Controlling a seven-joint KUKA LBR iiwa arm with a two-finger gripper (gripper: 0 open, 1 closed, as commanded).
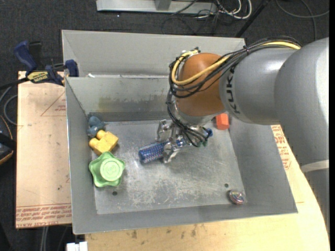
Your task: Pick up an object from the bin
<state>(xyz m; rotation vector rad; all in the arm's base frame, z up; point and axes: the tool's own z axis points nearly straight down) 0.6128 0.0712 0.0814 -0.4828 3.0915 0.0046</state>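
**Gripper (171, 146) at one blue ribbed roller (151, 153)**

At the roller's right end, mid-frame; open or closed cannot be told. One orange block (222, 121) right; one yellow block (103, 141), one green star lid (107, 170) left; one small ball (236, 196) lower right.

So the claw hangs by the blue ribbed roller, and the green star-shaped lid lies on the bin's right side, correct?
No: the camera view shows the green star-shaped lid on the left side of the bin. The claw does hang by the blue ribbed roller.
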